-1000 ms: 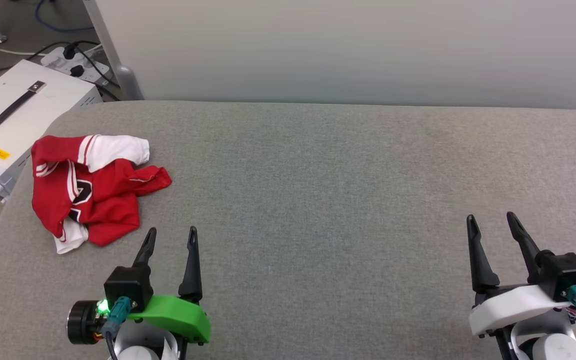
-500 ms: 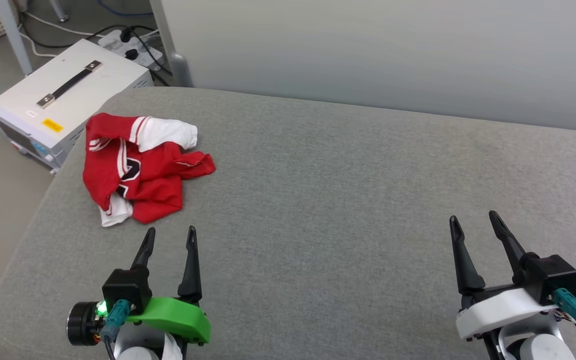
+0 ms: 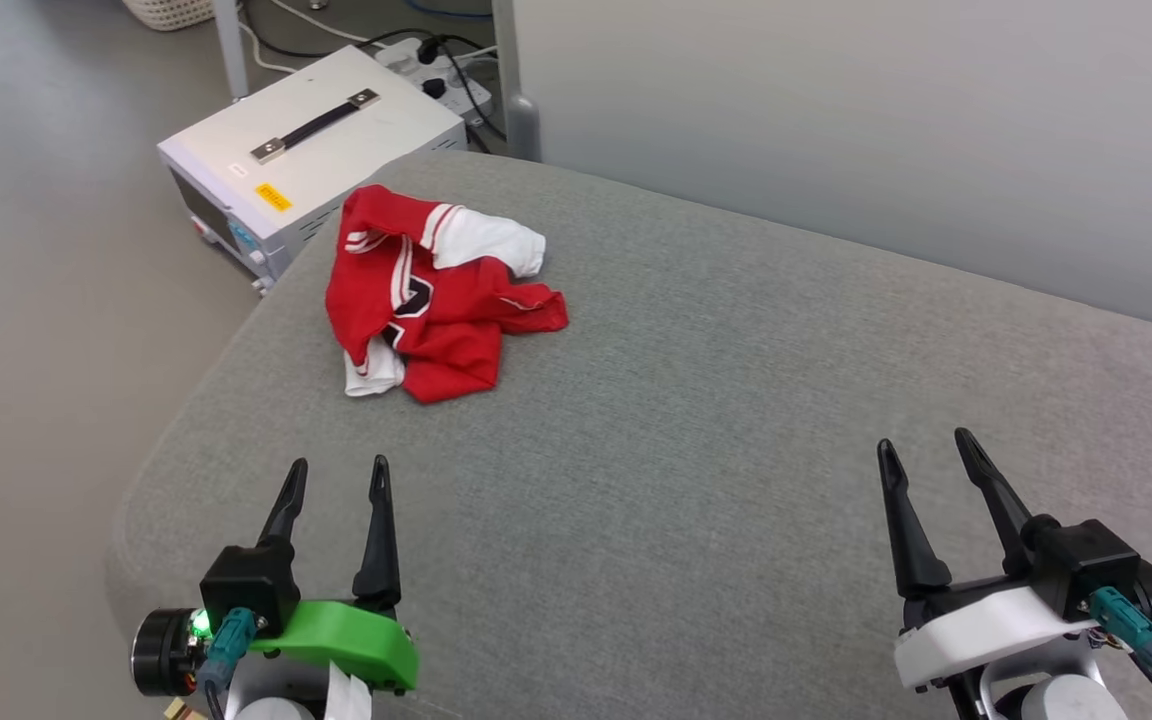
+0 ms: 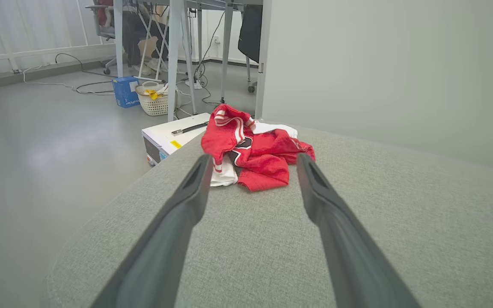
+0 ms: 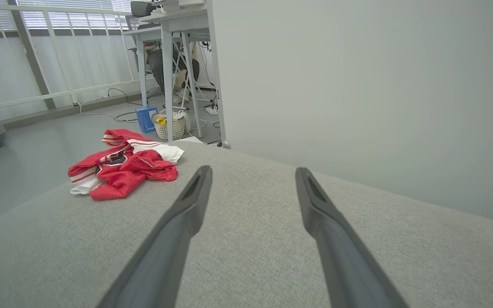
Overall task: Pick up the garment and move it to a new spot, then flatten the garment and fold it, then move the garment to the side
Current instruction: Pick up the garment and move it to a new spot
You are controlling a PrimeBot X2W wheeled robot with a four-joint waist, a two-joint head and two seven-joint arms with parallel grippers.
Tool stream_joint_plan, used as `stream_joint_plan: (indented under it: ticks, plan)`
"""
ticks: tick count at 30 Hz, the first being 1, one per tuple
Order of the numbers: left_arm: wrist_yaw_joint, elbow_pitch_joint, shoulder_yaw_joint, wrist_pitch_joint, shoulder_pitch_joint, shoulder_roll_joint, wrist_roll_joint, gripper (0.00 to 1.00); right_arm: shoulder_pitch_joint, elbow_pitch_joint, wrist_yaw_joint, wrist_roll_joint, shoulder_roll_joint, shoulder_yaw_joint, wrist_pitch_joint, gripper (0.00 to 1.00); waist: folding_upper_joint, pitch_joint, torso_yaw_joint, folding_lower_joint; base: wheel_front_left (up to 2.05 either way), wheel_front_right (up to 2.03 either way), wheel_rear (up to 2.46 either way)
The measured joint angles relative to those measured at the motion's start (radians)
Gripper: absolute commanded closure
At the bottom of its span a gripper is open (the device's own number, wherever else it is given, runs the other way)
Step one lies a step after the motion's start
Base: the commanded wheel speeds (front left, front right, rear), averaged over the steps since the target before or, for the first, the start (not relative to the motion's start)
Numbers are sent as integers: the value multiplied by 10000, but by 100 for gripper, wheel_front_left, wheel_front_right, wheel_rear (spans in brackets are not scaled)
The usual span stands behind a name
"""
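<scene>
There's the garment (image 3: 436, 295), a crumpled heap of soft red jersey cloth, bunched into loose folds. A white sleeve flops out on top, a second white scrap pokes out below, and striped red-and-white trim curls through the middle. A patch of black, white-edged print peeks from the creases. It sits on the rounded corner of the tabletop (image 3: 686, 450), a grey woven, felt-like surface, just beside the white box (image 3: 316, 140).

That box is a boxy, hard-shelled case on the floor (image 3: 36, 300), with a flat black strap handle (image 3: 316, 125) held by metal brackets and a small yellow label (image 3: 273, 197). Behind the box lies a white power strip (image 3: 446, 85) with dark cables.

The left hand (image 3: 338, 464), on its glossy green mount, hovers over the tabletop on the garment's side away from the box, its slim dark tapered fingers spread wide with nothing between them. The right hand (image 3: 923, 441), on a white mount, is well apart from the box across the tabletop, fingers equally wide and empty. A smooth pale wall panel (image 3: 836, 120) rises beyond.
</scene>
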Motion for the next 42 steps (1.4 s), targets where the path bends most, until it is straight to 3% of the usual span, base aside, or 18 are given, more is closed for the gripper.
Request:
stream_joint_plan:
  ticks: [10,18,30,35,42]
  plan:
    - [-127,12,-2,-81,13,0,0,0,21,31,0,142,2,140,-15,0,0,-119,949,0,0,0,0]
    - [-190,25,67,-81,22,0,-96,0,22,31,0,420,4,194,-15,0,0,-60,1014,0,0,0,0]
    - [-295,84,357,-81,-119,0,-303,0,-41,-100,0,4,4,272,-31,0,0,546,632,0,0,0,0]
    - [-539,347,702,-82,-1254,63,-345,0,-425,-288,0,-357,6,259,-44,0,0,1250,320,0,0,0,0]
    - [-732,1921,1043,173,-3485,1154,-385,0,-933,-502,0,-623,10,282,-46,0,0,2427,-323,1,0,0,0]
